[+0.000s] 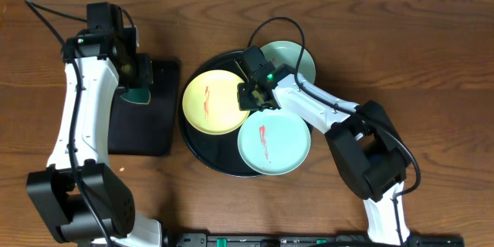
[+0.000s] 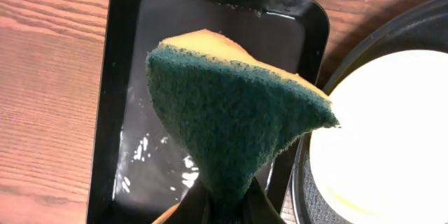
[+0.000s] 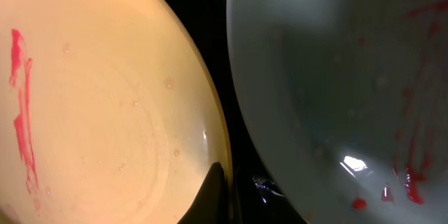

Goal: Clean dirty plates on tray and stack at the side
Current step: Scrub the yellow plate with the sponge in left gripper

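The left claw (image 2: 225, 208) is closed on the narrow end of a green-and-yellow sponge (image 2: 231, 112). Directly beneath that claw, the rectangular tray (image 2: 210, 21) lies on the tabletop (image 1: 432, 46). To that claw's right is the round tray (image 1: 202, 153), which carries all three plates. The right claw (image 1: 255, 93) is positioned at the right rim of the red-smeared yellow plate (image 1: 210, 102). The smeared aqua plate (image 1: 273, 143) lies on the claw's robot side and the second aqua plate (image 1: 299, 58) beyond it. This claw is shut.
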`<state>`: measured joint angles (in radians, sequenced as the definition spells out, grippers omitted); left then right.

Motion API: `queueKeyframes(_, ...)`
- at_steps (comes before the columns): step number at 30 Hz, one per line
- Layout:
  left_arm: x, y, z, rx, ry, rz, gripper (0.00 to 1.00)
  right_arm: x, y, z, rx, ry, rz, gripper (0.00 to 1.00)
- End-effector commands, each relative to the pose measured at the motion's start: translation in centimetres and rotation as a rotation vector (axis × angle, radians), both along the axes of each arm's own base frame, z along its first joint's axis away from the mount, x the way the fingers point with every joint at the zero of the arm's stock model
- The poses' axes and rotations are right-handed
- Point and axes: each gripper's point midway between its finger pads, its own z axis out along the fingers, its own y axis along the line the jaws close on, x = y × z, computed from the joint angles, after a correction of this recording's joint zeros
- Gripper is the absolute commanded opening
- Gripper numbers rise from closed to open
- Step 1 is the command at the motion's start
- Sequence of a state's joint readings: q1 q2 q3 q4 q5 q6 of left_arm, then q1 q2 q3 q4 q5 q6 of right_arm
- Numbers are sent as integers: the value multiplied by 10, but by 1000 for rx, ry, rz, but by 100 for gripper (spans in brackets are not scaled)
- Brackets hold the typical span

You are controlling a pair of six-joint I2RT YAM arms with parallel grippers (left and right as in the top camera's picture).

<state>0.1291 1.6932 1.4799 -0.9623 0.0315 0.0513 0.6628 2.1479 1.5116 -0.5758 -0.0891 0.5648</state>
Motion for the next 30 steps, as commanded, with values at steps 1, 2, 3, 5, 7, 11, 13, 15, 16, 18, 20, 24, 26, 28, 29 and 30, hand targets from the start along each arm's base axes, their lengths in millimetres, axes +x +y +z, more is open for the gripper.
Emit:
queueKeyframes(1,3,-1,4,-11,-14,16,8,-4,-1,-4,-28,3,32,1)
queueKeyframes(2,3,-1,4,-11,-14,16,8,-3,-1,-4,-28,3,32,1)
queueKeyframes(3,3,-1,4,-12,-14,19,8,-3,-1,-4,-28,3,32,1)
queueKeyframes(5,3,-3,4,-23,-15,17,7,-3,-1,-4,-27,3,32,1)
queueKeyframes(7,4,-8,4,-49,-18,10,7,-3,-1,-4,-27,3,32,1)
queueKeyframes(11,6,-25,4,-132,-24,87,8,-3,0,-4,-26,0,32,1)
queueKeyframes(13,7,-42,2,-171,-21,87,8,-2,0,-4,-24,-1,32,1)
queueKeyframes(15,7,-55,-2,-177,-19,74,7,-2,0,-4,-24,-2,32,1)
queueKeyframes(16,8,-63,-5,-181,-18,67,7,-2,0,-4,-23,-2,32,1)
queueKeyframes(18,10,-81,-18,-192,-11,51,7,-2,0,-4,-24,-2,32,1)
queueKeyframes(20,10,-94,-32,-193,7,35,7,-2,0,-4,-24,-2,32,1)
queueKeyframes(24,7,-114,-62,-185,65,-14,8,-2,0,-4,-24,-2,32,1)
queueKeyframes(26,6,-120,-76,-181,96,-28,7,-2,0,-4,-24,-2,32,1)
queueKeyframes(28,6,-123,-89,-176,127,-33,7,-2,0,-4,-24,-2,32,1)
queueKeyframes(29,5,-124,-95,-175,141,-33,7,-2,0,-4,-24,-2,32,1)
queueKeyframes(30,4,-124,-101,-172,158,-31,7,-2,0,-4,-25,-2,32,1)
